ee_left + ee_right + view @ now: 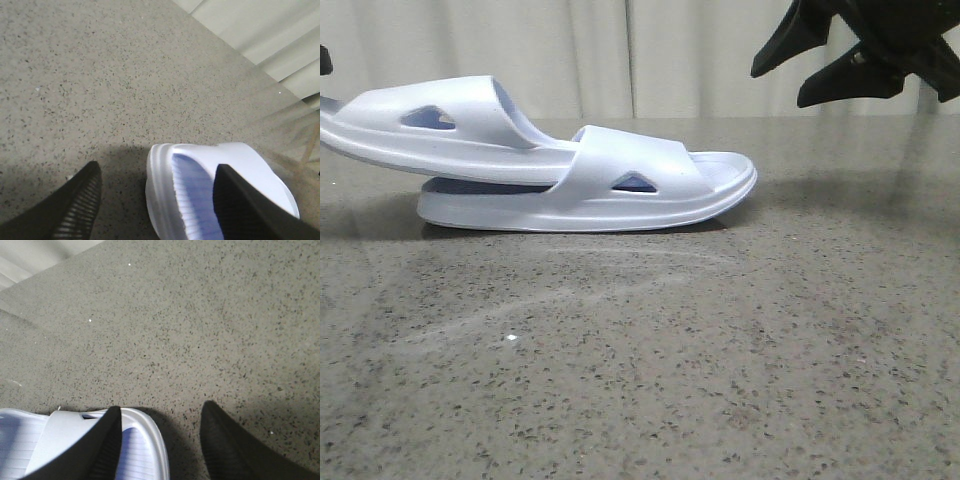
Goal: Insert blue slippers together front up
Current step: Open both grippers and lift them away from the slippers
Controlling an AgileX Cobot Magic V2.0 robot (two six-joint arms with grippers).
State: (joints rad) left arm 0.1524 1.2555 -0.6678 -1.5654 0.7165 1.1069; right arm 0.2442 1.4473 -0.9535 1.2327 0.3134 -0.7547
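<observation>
Lower slipper (590,205) flat on grey speckled table (650,380), toe toward my right. Upper slipper (450,125) tilted, heel pushed under lower one's strap, toe raised at my left. My right claw (805,72) above toe, spread wide, empty. My left claw (157,200) spread, straddling upper slipper's toe edge; grip unclear. No writing or brand visible.

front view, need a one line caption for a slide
One blue slipper slid heel-first under the strap of the other on a speckled table, right gripper raised above, jaws open.
</observation>
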